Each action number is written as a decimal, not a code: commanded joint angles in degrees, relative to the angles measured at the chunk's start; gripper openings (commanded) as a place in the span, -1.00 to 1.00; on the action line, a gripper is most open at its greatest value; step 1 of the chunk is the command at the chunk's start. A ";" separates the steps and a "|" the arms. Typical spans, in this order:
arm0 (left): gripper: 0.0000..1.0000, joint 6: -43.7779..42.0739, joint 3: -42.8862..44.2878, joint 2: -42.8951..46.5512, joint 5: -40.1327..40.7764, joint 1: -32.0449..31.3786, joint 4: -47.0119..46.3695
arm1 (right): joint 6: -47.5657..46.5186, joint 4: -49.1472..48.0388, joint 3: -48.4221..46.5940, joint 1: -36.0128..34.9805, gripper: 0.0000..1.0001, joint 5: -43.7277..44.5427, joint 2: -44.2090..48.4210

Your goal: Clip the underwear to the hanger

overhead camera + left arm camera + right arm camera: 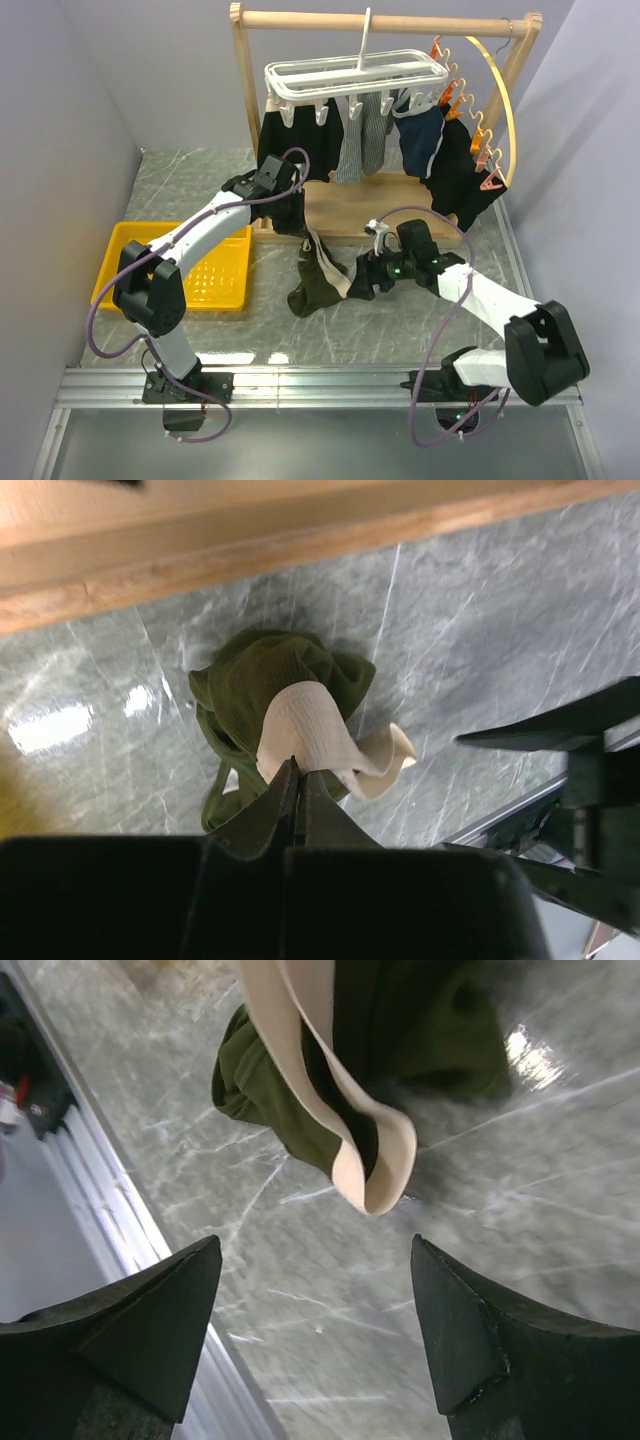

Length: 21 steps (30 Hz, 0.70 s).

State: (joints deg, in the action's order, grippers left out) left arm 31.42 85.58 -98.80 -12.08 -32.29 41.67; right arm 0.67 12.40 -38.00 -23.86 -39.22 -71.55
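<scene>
Left wrist view showed the left gripper with its jaws pinched tight on the beige waistband of the underwear. The green cloth hung bunched beneath it over the table. I judged that this hold was meant to carry the weight while leaving a free loop of the band hanging out to one side.

The right gripper sat just beside that loop with its jaws wide apart and nothing between them. It seemed placed to take a second hold, so that the band could be stretched flat for a clip. The hanger hung well above and behind both arms from the wooden rack, with other garments already clipped under it.

Much stayed unclear. From above, the left gripper merged with the dark clothes behind it. I could not tell whether the lowest folds of the underwear touched the table. No label showed on the band, the leg openings were lost in the folds, and I could not make out which clips were free.
</scene>
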 commanded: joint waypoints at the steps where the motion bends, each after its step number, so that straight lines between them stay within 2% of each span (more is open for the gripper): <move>1: -1.00 1.63 0.64 0.63 -2.25 0.39 -2.56 | 7.32 -6.16 1.08 0.13 0.65 -3.23 -2.88; 10: -1.00 0.84 0.20 0.02 -5.24 0.83 -3.70 | 12.07 -10.46 -1.81 0.13 0.40 -5.25 -15.46; 19: -1.00 0.22 -0.24 -2.62 -8.49 0.83 -3.18 | 14.45 -15.13 -2.25 0.30 -0.15 -4.81 -18.10; 21: -1.00 0.40 -0.59 -3.32 -9.01 0.92 -2.82 | 13.93 -14.78 -2.69 0.48 -0.81 -4.90 -17.75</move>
State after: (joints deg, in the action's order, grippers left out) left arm 31.29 85.52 -101.30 -18.74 -31.66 39.66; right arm 14.15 0.67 -38.11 -23.83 -43.22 -89.93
